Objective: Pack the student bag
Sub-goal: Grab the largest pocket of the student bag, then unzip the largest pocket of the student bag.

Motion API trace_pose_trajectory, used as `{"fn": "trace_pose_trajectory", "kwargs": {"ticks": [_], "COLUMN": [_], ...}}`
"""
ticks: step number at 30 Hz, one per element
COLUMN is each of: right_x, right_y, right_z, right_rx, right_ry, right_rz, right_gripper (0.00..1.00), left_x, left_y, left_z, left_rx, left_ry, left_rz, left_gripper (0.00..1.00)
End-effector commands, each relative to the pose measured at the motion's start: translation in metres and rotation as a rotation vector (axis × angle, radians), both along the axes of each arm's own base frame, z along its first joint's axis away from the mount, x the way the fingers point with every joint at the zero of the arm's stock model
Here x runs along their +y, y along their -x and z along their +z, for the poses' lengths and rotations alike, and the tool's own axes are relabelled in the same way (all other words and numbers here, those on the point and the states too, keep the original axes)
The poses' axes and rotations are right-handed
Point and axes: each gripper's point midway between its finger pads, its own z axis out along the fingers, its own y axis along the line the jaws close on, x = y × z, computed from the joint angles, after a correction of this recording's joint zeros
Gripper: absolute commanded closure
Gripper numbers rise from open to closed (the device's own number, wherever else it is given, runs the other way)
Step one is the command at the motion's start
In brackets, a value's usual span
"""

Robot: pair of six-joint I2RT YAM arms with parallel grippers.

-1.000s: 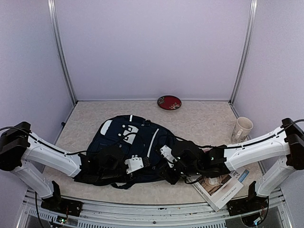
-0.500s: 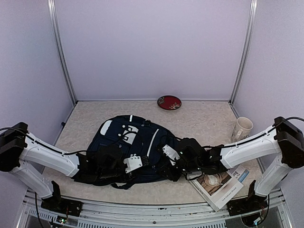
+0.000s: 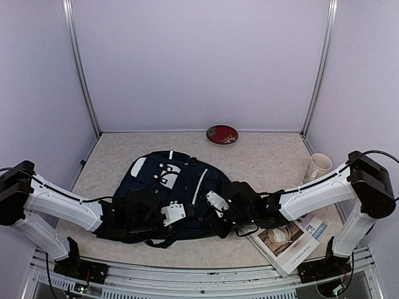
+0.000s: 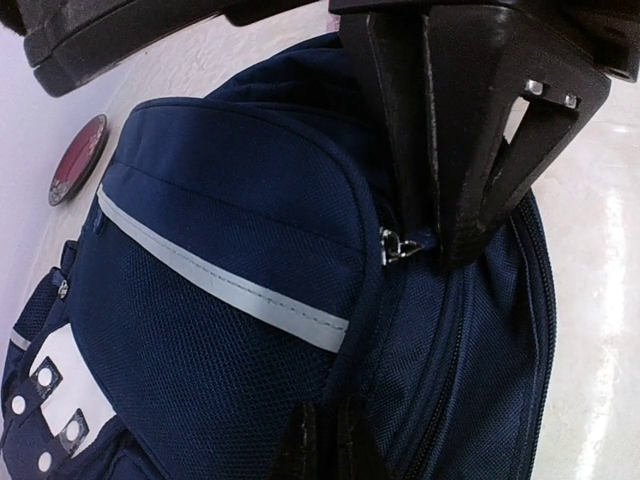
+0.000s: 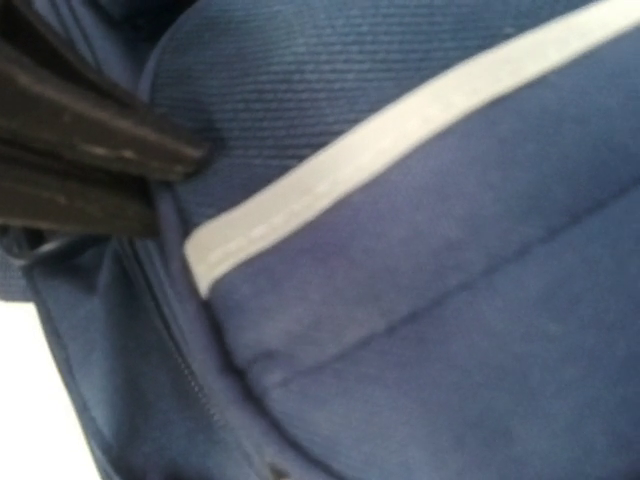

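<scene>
I find free table [image 3: 124, 146] beyond the student bag [image 3: 169, 175]; 1 dish [image 3: 222, 134], 1 mug [image 3: 318, 169] and 2 books [image 3: 293, 241] obstruct rightward.

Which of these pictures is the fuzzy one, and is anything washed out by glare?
Right wrist view: fuzzy throughout, too close to the navy blue fabric backpack to focus. Left wrist view: backpack weave crisp, but the pale table surface at the right washed out by glare. Top external view: sharp and evenly lit, soft shadows only.
</scene>
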Motion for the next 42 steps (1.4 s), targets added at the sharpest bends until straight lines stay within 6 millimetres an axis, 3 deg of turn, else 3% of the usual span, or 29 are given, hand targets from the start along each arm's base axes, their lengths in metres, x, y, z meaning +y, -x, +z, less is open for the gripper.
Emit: {"fn": "trace_pose_trajectory", "kwargs": {"ticks": [1, 4, 9, 22, 24, 31, 42], "right_x": [-0.002, -0.011, -0.030, -0.044, -0.055, -0.115, -0.121], "right_y": [-0.016, -0.018, -0.018, -0.011, -0.015, -0.070, -0.175], "right_z": [0.001, 0.007, 0.015, 0.016, 0.015, 0.018, 0.046], "right_rx": [-0.037, -0.055, -0.068, -0.013, -0.004, -0.026, -0.220], "right_ry": [0.016, 0.019, 0.046, 0.119, 0.144, 0.240, 0.366], "right_rz": [-0.081, -0.106, -0.154, -0.127, -0.146, -0.315, -0.366], "right_gripper": [0.90, 1.00, 1.00, 1.00, 1.00, 1.00, 1.00], "left_x": [-0.009, -0.006, -0.004, -0.003, -0.002, -0.005, -0.009], "left_y": [0.004, 0.003, 0.001, 0.001, 0.001, 0.011, 0.035], "left_z": [0.024, 0.024, 0.021, 0.016, 0.014, 0.008, 0.006], "left_rx": [-0.001, -0.010, -0.020, -0.021, -0.023, -0.022, -0.027], "left_ry": [0.099, 0.094, 0.077, 0.051, 0.040, 0.001, 0.001], "left_rz": [-0.020, -0.013, -0.008, 0.000, 0.000, -0.046, -0.165], "left_gripper": [1.00, 1.00, 1.00, 1.00, 1.00, 1.00, 1.00]}}
